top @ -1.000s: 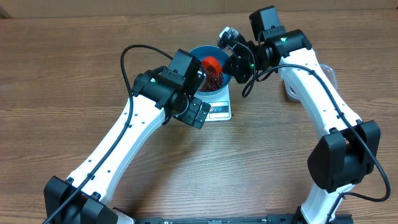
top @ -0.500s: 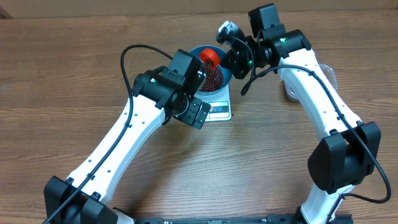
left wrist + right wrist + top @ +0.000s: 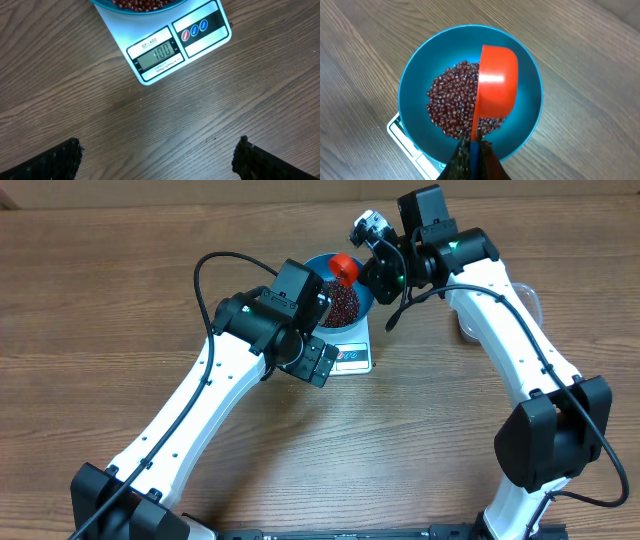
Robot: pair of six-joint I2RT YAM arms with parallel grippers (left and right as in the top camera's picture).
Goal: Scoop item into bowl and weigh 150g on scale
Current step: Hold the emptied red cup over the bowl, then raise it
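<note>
Topping up the bowl, with the scoop tipped over the beans.

My right end effector [image 3: 474, 152] is clamped on the handle of the orange scoop [image 3: 495, 82], which hangs turned on its side above the beans [image 3: 450, 102] heaped in the blue bowl [image 3: 415, 70]. The bowl sits on the scale [image 3: 205, 42] on the tabletop [image 3: 100, 125]. My left end effector [image 3: 157, 160] hovers wide open and empty just in front of the scale, its camera on the display [image 3: 156, 54]. The display looks to read 100, so I judge we are short of target. For the next loads I'd take smaller scoops, tip slowly over the bowl's middle and pause for the reading to settle. I'd shake in the last beans a few at a time, since overshooting means scooping some back out.
</note>
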